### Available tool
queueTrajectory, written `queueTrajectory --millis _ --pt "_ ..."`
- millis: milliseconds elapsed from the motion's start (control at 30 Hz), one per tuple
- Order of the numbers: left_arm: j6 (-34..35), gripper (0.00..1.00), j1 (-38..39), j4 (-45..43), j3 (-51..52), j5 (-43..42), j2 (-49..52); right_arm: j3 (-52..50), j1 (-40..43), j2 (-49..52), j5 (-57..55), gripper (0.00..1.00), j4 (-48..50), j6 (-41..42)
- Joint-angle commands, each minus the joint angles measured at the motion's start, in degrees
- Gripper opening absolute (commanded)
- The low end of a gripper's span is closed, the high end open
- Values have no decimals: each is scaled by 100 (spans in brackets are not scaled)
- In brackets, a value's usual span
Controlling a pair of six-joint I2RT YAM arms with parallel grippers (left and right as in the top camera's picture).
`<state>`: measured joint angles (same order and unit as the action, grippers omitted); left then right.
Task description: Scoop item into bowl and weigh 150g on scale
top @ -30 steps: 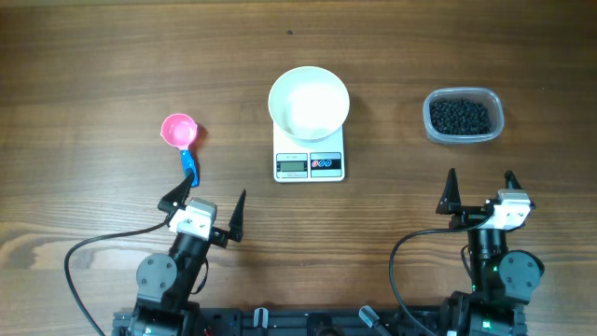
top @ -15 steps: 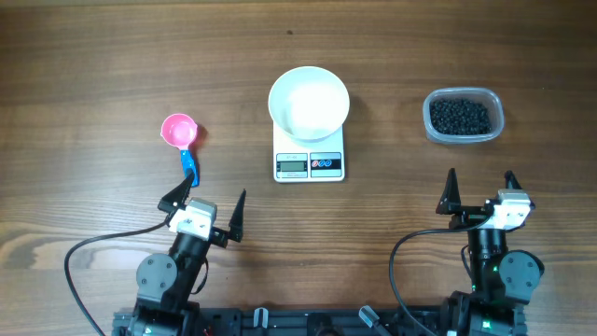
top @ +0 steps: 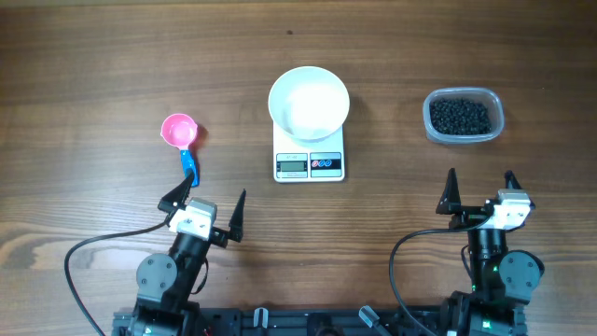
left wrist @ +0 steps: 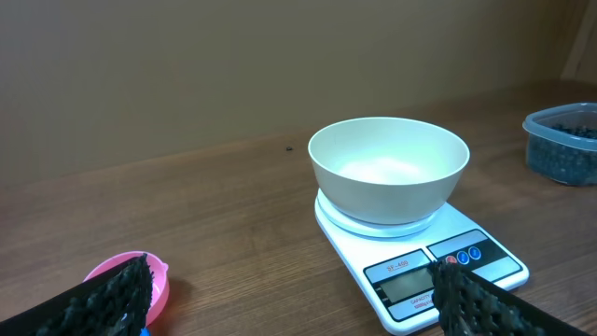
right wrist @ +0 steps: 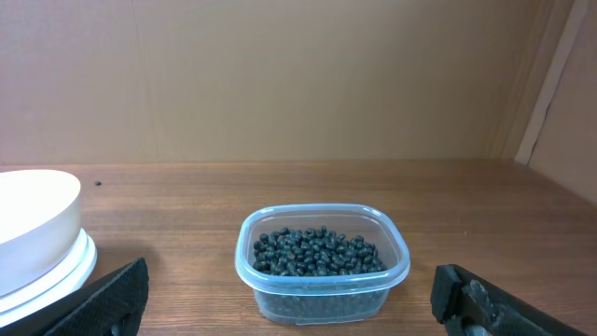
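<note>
The white bowl (top: 309, 103) stands empty on the white scale (top: 309, 164) at the table's middle; both also show in the left wrist view as the bowl (left wrist: 388, 170) and the scale (left wrist: 438, 266). The item, a heap of black beans (top: 460, 116), fills a clear tub (top: 464, 138) at the right, seen straight ahead as beans (right wrist: 318, 253) in the right wrist view. A pink scoop with a blue handle (top: 179, 133) lies at the left. My left gripper (top: 207, 203) is open just below the scoop. My right gripper (top: 479, 191) is open below the tub. Neither holds anything.
Bare wooden tabletop surrounds the objects. A wall rises behind the table in both wrist views. Cables loop from both grippers back to the front edge.
</note>
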<state>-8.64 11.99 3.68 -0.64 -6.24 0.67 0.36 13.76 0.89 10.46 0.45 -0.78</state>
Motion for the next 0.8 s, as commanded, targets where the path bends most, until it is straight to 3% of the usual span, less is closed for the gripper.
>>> queueTrajectory --millis 0,767 --pt "52 99 -26 24 31 35 -50 -7 -13 -61 76 100 35 -68" --pt "52 100 -28 24 31 35 -50 -7 -116 -46 76 100 35 -68"
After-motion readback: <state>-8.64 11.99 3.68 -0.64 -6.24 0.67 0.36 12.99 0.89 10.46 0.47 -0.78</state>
